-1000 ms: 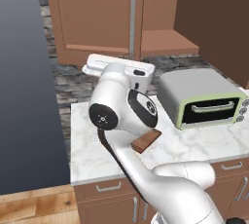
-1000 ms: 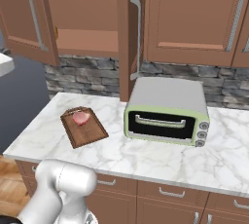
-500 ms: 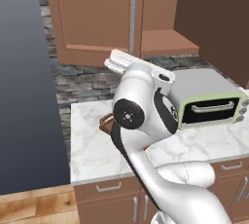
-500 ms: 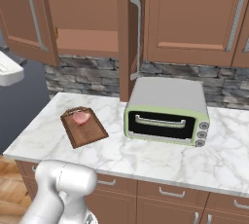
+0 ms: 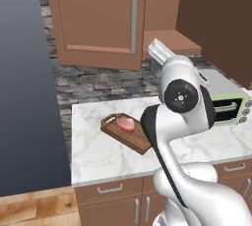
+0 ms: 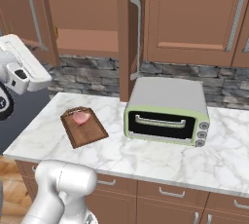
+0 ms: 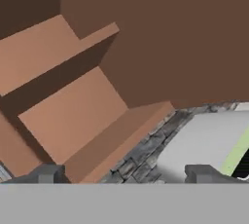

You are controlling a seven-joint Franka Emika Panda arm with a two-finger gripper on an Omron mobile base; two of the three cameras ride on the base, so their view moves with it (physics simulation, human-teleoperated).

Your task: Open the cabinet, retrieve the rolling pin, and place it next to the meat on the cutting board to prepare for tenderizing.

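Note:
The cabinet (image 5: 172, 41) stands open, its left door (image 5: 98, 18) swung wide and its right door (image 6: 129, 33) edge-on. My gripper (image 7: 124, 174) is open, its fingertips (image 7: 46, 173) wide apart with nothing between them, and it looks up at the cabinet's shelf (image 7: 73, 116) from below. The white hand (image 6: 19, 67) hovers left of the board, above the counter. The dark cutting board (image 5: 128, 134) lies on the marble with the pink meat (image 5: 126, 123) near its handle end. The rolling pin's end just shows in the cabinet, from behind the open left door.
A pale green toaster oven (image 6: 168, 111) sits on the counter (image 6: 146, 157) right of the board, under the open right door. A stone backsplash (image 6: 87, 69) runs behind. Closed wall cabinets (image 6: 194, 18) hang to the right. Drawers (image 6: 170, 194) lie below the counter.
The jaws went from shut to wide open. The arm swung up and to the right, uncovering the cutting board in the left base view, and the hand entered the right base view.

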